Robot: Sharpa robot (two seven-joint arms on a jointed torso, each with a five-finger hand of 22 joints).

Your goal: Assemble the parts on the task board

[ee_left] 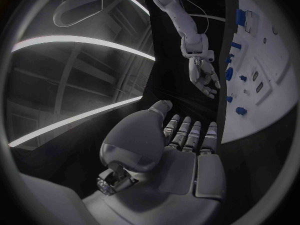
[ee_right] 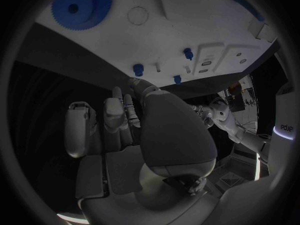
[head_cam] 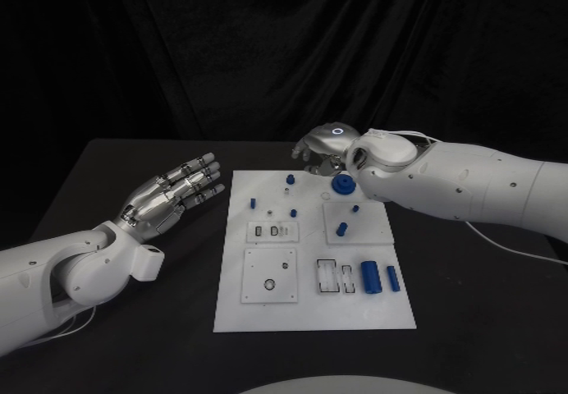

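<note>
While both silver hands (head_cam: 176,195) (head_cam: 322,146) hang unclenched, a toothed blue gear (head_cam: 342,185) lies on the flat white board (head_cam: 313,312).

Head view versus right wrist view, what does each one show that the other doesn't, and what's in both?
Head view alone: two blue cylinders lying side by side near the board's front right, and the right hand from outside, hovering over the board's far edge. Right wrist view alone: the right hand's palm side, fingers apart, holding nothing. Both: the white task board, the blue gear, small blue pegs, and the open left hand.
</note>
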